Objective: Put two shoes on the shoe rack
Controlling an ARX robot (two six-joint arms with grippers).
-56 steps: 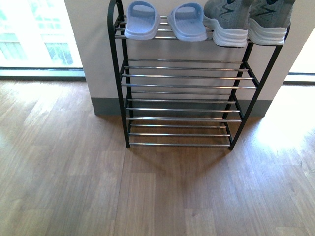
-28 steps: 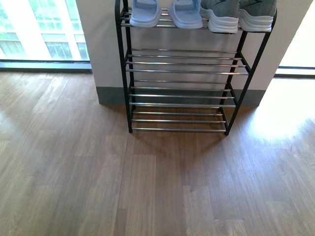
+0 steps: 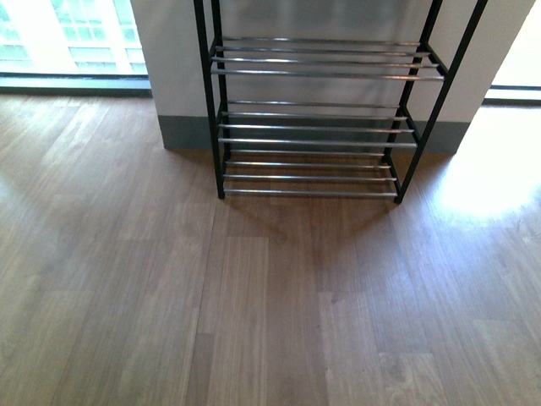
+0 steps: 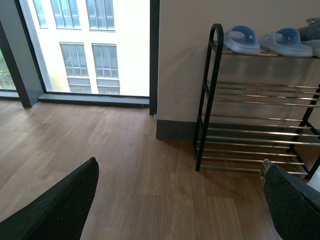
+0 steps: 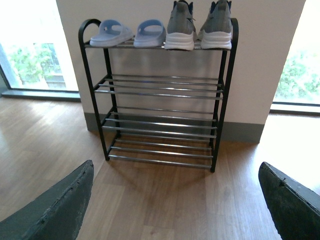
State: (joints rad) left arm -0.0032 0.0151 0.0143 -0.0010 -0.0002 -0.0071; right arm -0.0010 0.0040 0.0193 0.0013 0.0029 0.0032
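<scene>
The black-framed shoe rack (image 5: 160,95) stands against the wall on the wood floor (image 3: 270,304), both grey sneakers (image 5: 199,26) on its top tier beside pale blue slides (image 5: 129,33), while the left gripper (image 4: 175,200) and right gripper (image 5: 175,200) hang spread wide, empty, well back.

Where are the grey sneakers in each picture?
Front view: not in it; only the shoe rack's lower tiers show.
Left wrist view: just a grey sliver at the picture's edge, on the rack's top tier beside the blue slippers.
Right wrist view: both grey sneakers stand side by side on the top tier, next to the slippers.
Shared landmark: the black-framed rack with silver bars.
</scene>
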